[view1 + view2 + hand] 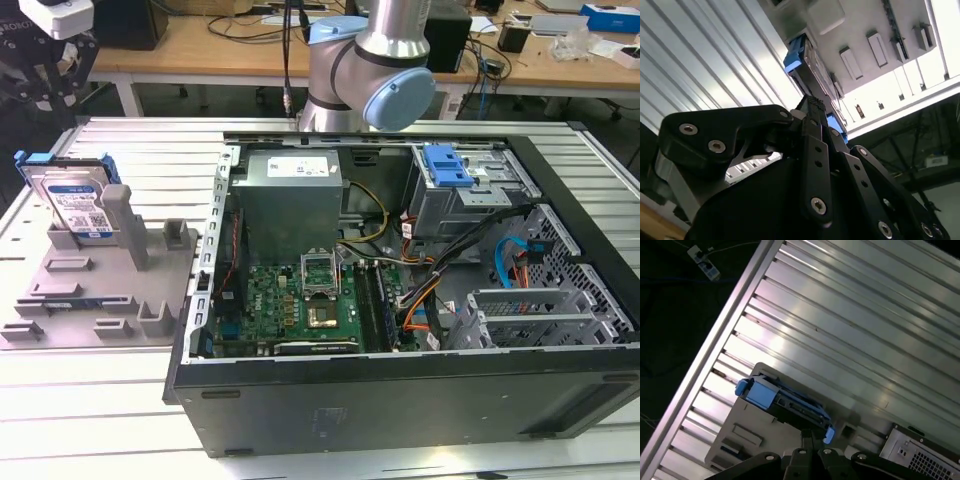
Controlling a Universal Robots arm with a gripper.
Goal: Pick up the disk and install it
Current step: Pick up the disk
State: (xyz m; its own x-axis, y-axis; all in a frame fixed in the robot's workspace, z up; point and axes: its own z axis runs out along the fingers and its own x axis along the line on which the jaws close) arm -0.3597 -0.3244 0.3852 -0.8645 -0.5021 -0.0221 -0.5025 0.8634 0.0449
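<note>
The disk point(78, 205) stands on edge in a slot of a grey plastic holder point(120, 290) on the table, on the exterior view's left. It is silver with a white-and-blue label and a blue bracket. My gripper point(48, 75) hangs above and a little behind it, apart from it. In the first wrist view the disk point(790, 402) lies just beyond my gripper point(809, 434), whose tips meet with nothing between them. The second wrist view shows the disk point(807, 60) past the gripper point(812, 102).
An open computer case point(400, 390) lies on its side on the exterior view's right. Inside are a grey power-supply box point(290, 195), a motherboard point(300, 300), loose cables, and a metal drive cage with a blue latch point(447, 165). The ribbed metal table point(100, 400) carries everything.
</note>
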